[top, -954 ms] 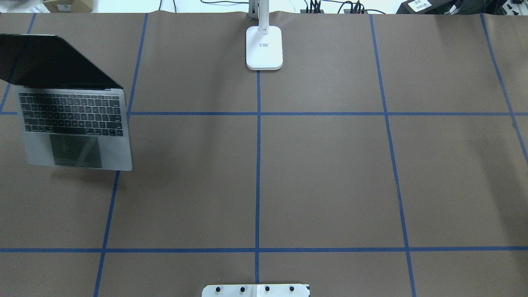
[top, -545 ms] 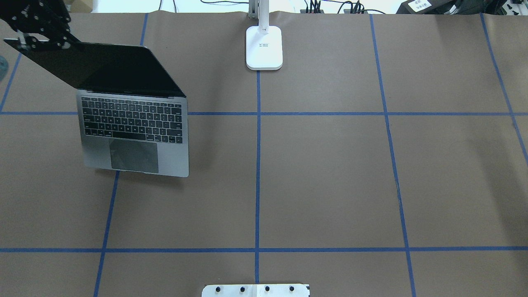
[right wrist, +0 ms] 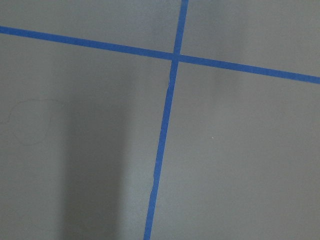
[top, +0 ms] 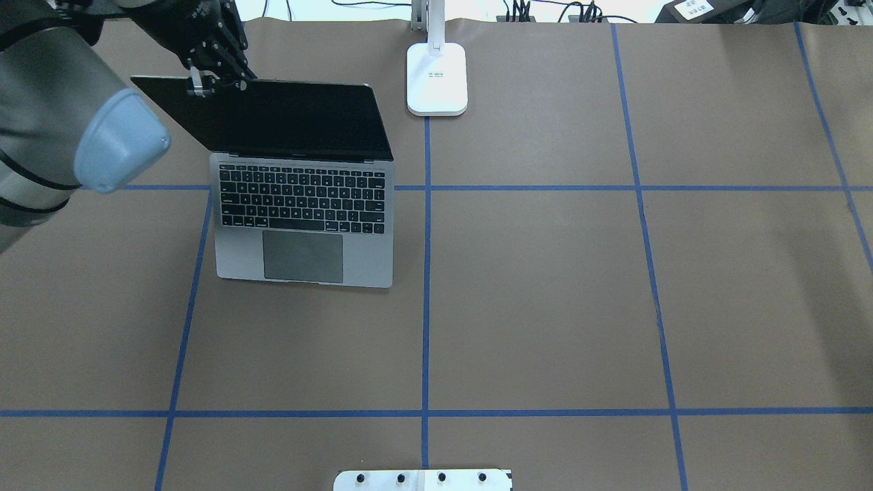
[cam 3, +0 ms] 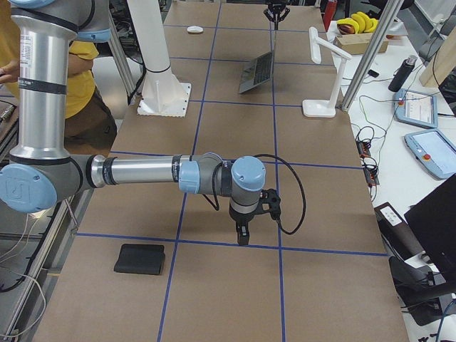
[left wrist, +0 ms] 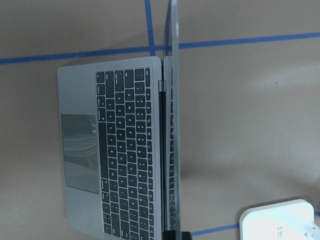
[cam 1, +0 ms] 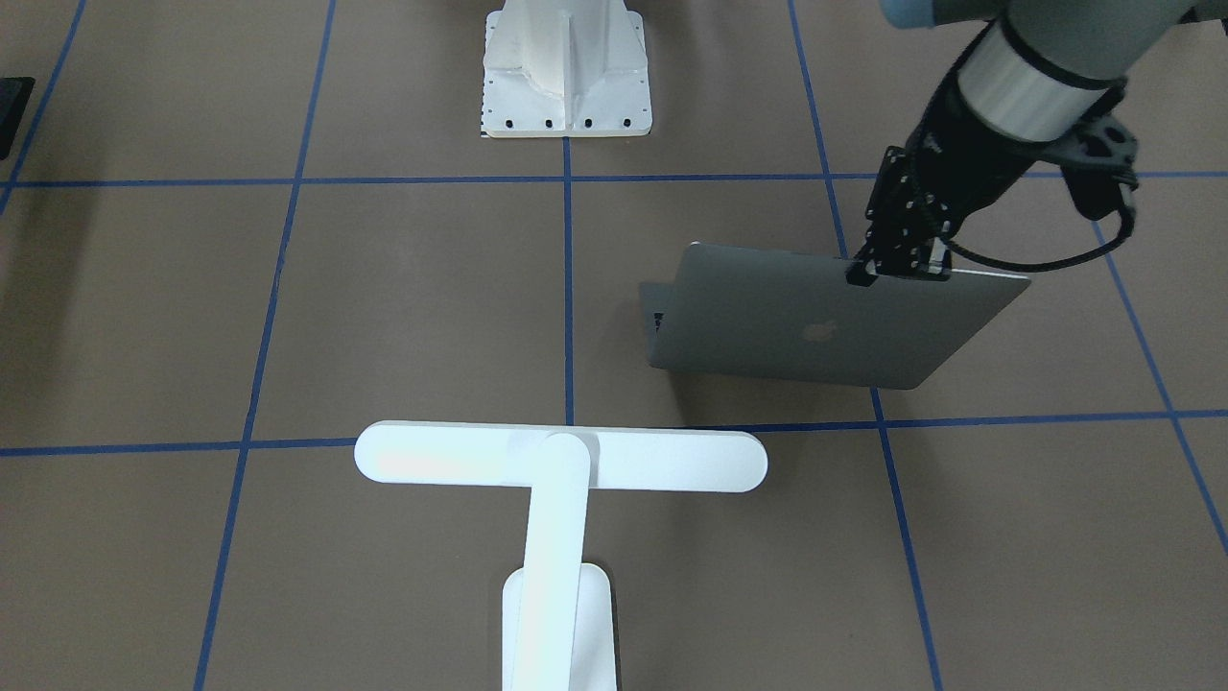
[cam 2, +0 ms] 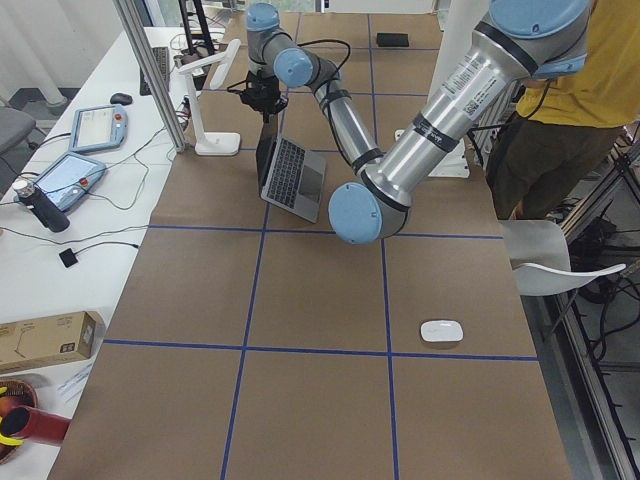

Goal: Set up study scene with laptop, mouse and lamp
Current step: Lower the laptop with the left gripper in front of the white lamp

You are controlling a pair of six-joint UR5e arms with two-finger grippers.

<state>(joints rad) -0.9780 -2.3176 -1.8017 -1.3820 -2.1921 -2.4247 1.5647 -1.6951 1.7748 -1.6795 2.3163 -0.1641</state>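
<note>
Front-facing view: the left claw [cam 1: 897,261] is clamped shut on the top edge of the laptop [cam 1: 815,326], near the middle of its lid. The grey lid back faces the camera. The laptop is over the brown table [cam 1: 384,288], in the robot's left half just beside the centre blue tape line. Whether its base rests flat on the table cannot be told. Near the camera stands the white lamp [cam 1: 561,461], its bar head forming a T. At the top is the white pedestal [cam 1: 566,67].

Overhead view: this shows what the front view hides, namely the dark screen, the black keys and the grey trackpad, which face the robot. Only the lamp's base and lower stem appear here, at the far edge on the centre line, near the laptop's far right corner.

Left side view: only here and in the right side view does the mouse [cam 2: 441,331] appear. It lies alone on the table at the robot's far left, well apart from the laptop. A person [cam 2: 560,100] in a yellow top stands behind the robot.

Right side view: the right claw [cam 3: 243,235] points down over bare table. Whether it is open or closed cannot be told. A black mat [cam 3: 140,258] lies near it.

Left wrist view: the lid is seen edge-on above the keyboard, with the lamp base in a corner.

Right wrist view: only brown table and crossed blue tape.
</note>
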